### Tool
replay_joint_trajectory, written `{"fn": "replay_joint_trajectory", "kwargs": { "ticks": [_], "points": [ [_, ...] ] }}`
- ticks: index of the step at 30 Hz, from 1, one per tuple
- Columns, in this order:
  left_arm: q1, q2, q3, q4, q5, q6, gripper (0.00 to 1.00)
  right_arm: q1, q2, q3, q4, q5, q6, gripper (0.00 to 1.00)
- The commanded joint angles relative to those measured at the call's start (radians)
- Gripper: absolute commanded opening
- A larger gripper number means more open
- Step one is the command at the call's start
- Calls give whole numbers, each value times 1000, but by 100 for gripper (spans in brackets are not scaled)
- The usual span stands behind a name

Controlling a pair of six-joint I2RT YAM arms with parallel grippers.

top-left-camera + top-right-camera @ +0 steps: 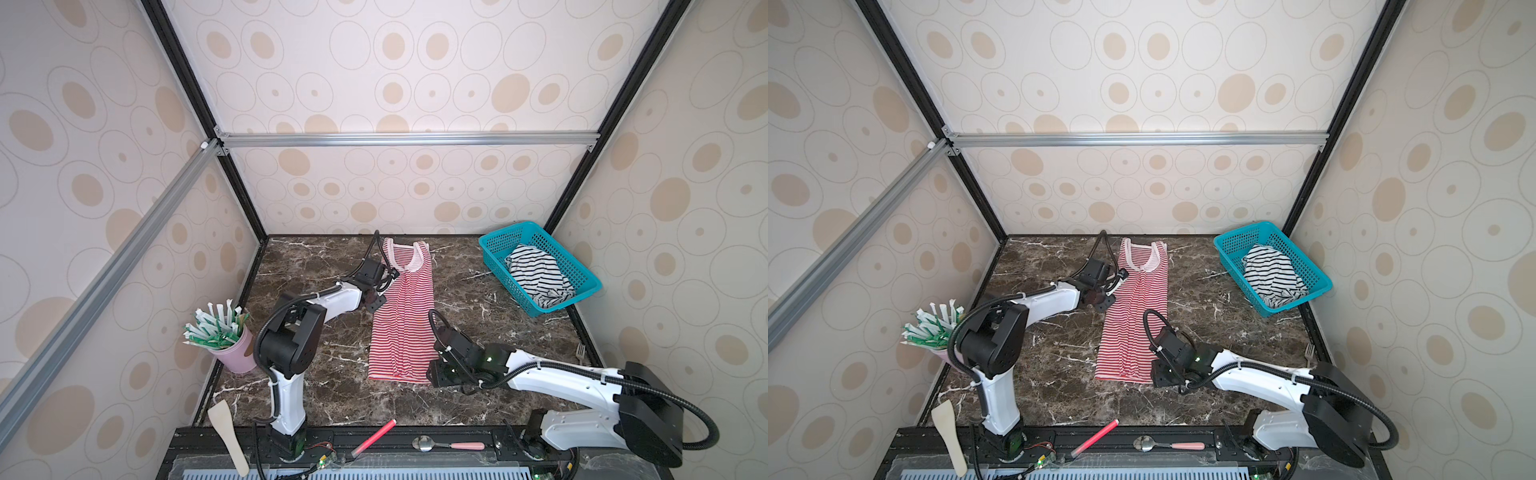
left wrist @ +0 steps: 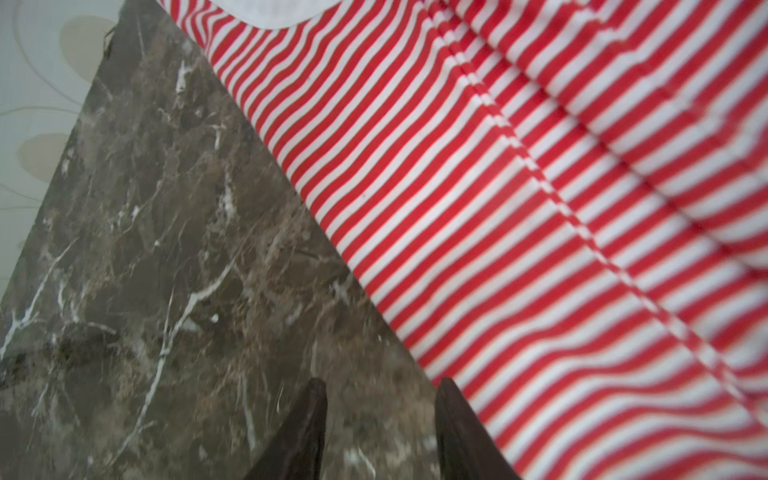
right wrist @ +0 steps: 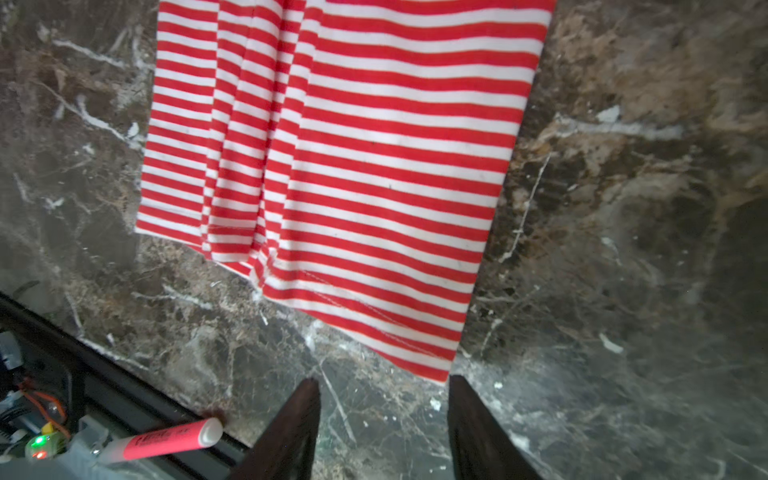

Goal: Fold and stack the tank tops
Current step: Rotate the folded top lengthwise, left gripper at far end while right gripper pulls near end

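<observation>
**Top views.** Your red-and-white striped tank top [image 1: 402, 320] lies flat on the marble tabletop [image 1: 478, 291]. It is gathered lengthwise into a narrow strip with long creases, neckline at the far end and hem at the near end. The black-and-white striped tank top [image 1: 536, 278] lies crumpled inside the teal basket [image 1: 498, 266] at the far right corner, well apart from the red one.

**Left wrist view.** Your left gripper [image 2: 380, 382] sits low at the left edge of the red top, along its far half. Its fingers [image 2: 299, 432] are spread and empty, with bare tabletop between them and one tip at the cloth's edge.

**Right wrist view.** Your right gripper [image 3: 384, 380] sits at the near right corner of the hem. Its fingers [image 3: 478, 432] are likewise spread and empty, with bare tabletop between them and one tip just beside the hem corner. A red marker [image 3: 166, 442] lies on the near frame rail.
</observation>
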Motion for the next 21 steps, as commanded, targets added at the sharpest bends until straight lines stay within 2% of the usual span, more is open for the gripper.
{"fn": "replay_joint_trajectory", "kwargs": {
  "ticks": [1,9,16,21],
  "points": [
    [-13,-123,-77,19,30,-20,44,-4,-10,-72,46,-16,85,51],
    [-33,-350,-324,115,36,-16,52,-54,-67,-245,279,-29,254,49],
    [-33,-412,-404,130,45,-14,52,-116,-59,-376,489,-122,384,43],
    [-33,-420,-412,130,44,-5,52,-125,-38,-344,444,-174,375,38]
  ]
}}
